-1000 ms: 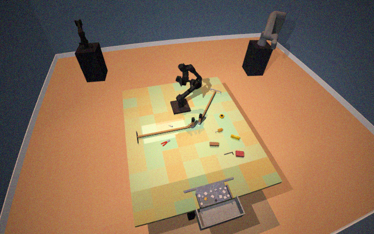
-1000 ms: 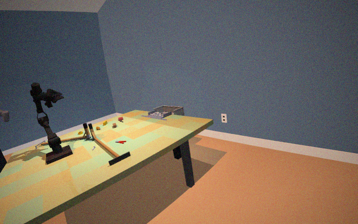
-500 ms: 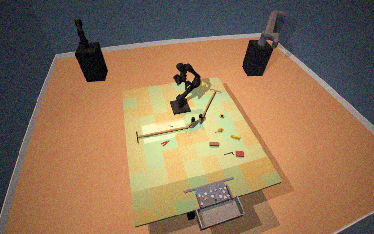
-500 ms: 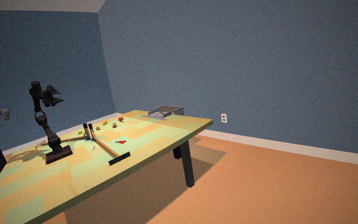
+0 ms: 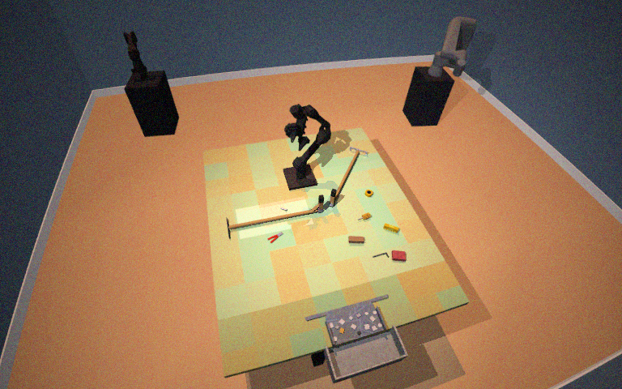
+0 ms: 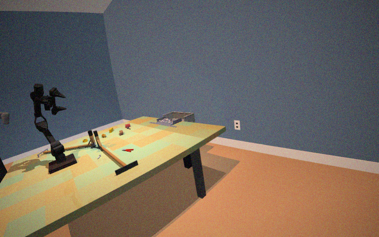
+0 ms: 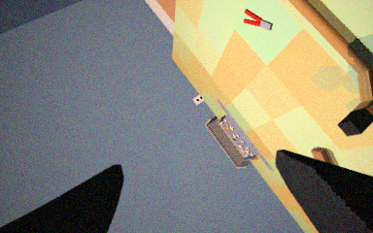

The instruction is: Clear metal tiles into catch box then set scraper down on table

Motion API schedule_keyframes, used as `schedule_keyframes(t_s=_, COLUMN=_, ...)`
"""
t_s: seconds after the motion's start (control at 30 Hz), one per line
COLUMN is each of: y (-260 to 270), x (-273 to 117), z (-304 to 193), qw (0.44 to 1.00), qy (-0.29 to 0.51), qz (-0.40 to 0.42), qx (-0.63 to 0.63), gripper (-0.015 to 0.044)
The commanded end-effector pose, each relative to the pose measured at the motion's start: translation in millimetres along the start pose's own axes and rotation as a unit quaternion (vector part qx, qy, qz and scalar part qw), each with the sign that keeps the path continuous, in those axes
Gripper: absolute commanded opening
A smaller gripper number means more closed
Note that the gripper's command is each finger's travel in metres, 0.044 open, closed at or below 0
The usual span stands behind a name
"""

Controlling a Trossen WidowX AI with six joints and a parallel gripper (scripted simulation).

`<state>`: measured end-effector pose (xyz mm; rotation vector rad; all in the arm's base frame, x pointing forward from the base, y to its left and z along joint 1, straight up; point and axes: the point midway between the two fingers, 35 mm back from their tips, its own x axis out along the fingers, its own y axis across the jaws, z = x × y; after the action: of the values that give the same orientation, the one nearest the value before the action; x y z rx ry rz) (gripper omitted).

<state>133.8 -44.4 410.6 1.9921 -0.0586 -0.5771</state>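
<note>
My gripper (image 5: 297,144) (image 6: 65,102) (image 7: 199,164) is open and empty, raised high above the table near the arm's base. A long wooden-handled scraper (image 5: 270,220) (image 6: 114,158) with a wide black blade lies on the table, its upright black grip near the middle. A second wooden-handled tool (image 5: 347,176) (image 6: 69,147) with a grey head lies beyond it, its grip close beside the first. The steel plate (image 5: 351,335) at the far end carries several pale tiles (image 5: 341,322) (image 6: 166,120), one orange and one dark. The catch box (image 5: 367,357) (image 6: 192,117) (image 7: 224,145) adjoins its outer edge; no tiles show inside.
Red pliers (image 5: 274,237) (image 6: 128,150) (image 7: 253,16) lie beside the scraper handle. A yellow ring, an orange-handled tool, a yellow block (image 5: 391,228), a brown block (image 5: 356,240), a red box (image 5: 398,255) and a black hex key lie between the tools and the plate. A grey bar (image 5: 316,317) borders the plate.
</note>
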Motion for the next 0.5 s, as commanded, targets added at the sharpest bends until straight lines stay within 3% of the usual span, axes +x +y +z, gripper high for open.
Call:
schedule_keyframes(t_s=0.0, y=6, x=2, z=8, qw=0.998, qy=-0.019, qz=-0.001, qx=-0.057, gripper=0.044)
schedule_keyframes(t_s=0.47, y=21, x=12, z=33, qw=0.968, qy=-0.076, qz=-0.025, qx=-0.24, gripper=0.044)
